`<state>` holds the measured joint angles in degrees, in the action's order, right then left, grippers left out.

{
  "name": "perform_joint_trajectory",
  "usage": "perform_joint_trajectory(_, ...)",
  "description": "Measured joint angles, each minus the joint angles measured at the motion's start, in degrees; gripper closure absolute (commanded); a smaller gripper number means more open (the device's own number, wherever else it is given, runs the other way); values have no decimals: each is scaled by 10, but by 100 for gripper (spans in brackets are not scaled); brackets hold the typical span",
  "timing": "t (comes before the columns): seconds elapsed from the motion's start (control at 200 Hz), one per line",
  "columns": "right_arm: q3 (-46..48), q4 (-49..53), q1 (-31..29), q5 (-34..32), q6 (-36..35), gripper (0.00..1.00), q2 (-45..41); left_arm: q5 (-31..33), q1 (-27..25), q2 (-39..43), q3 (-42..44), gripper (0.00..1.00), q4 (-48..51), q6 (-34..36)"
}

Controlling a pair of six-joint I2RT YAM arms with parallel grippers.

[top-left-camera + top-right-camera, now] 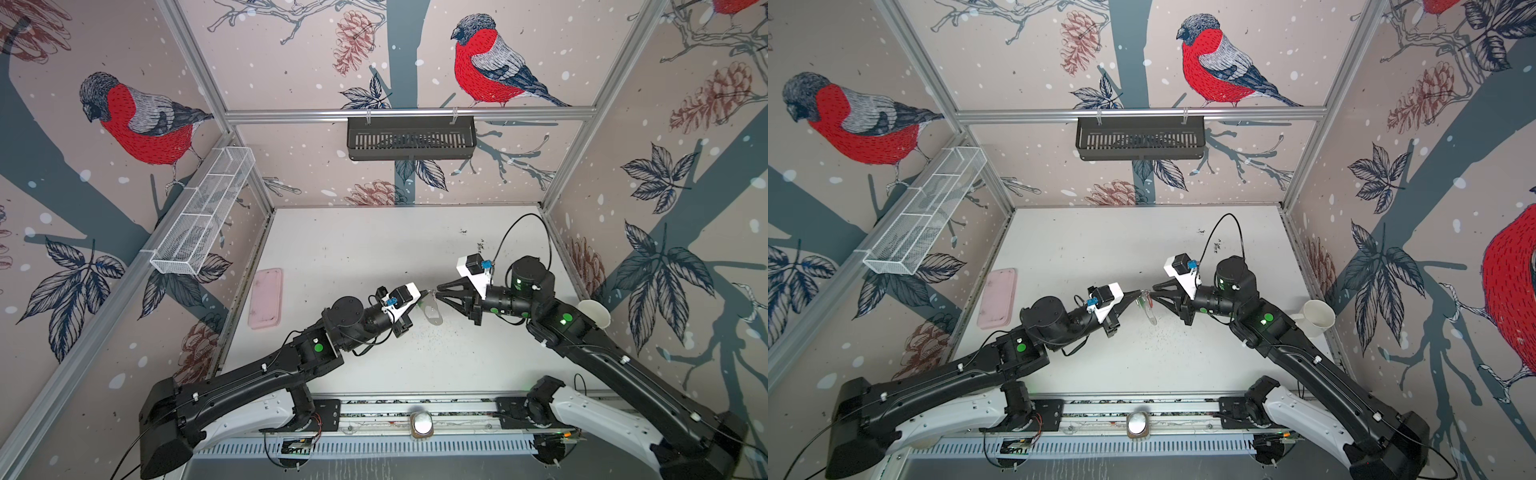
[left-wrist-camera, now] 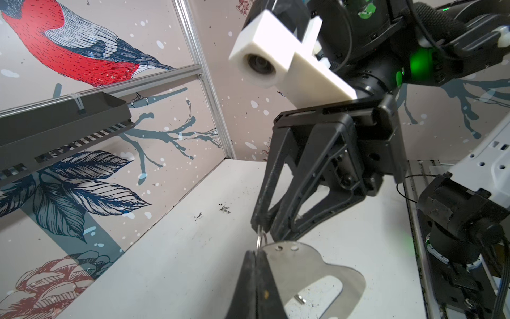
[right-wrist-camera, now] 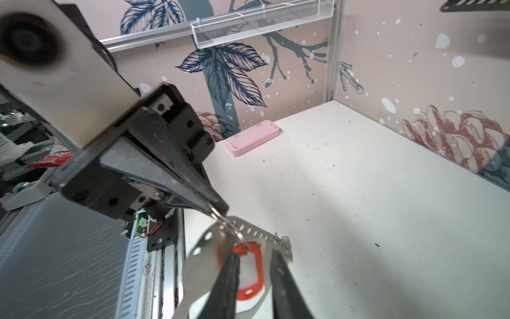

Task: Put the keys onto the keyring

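Grey keyring (image 3: 193, 266), red-orange tag (image 3: 252, 245), pink case (image 3: 254, 136)

You're in a robot test cell, a lab rig and no lived-in room. An aluminium frame (image 1: 407, 113) boxes in a plain white bench (image 1: 353, 249), with bird-print wall panels (image 1: 291, 62) fitted as backdrop. The left arm (image 1: 249, 374) and right arm (image 1: 615, 357) are bolted to a slotted rail (image 1: 374, 415) at the front. A camera (image 2: 259, 65) sits on each wrist, and a bare circuit board (image 1: 297, 446) hangs below the rail.
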<state>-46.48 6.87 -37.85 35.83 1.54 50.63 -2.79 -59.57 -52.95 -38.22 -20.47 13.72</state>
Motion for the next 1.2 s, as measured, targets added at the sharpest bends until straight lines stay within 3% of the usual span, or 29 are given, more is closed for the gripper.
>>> perform_joint_trajectory(0.225, 11, -1, 3, -43, 7, 63, -27, -49, 22, -3, -12, 100, 5, -8)
perform_joint_trajectory(0.67, 16, -17, 12, -165, 30, 67, -55, -239, 183, -3, -12, 100, -2, -78)
perform_joint_trajectory(0.956, 0, -41, 7, -153, 32, 78, -32, -406, 249, -65, -17, 100, -48, -130)
perform_joint_trajectory(1.201, 0, -41, -28, -106, 10, 86, -7, -480, 254, -89, -33, 100, -63, -148)
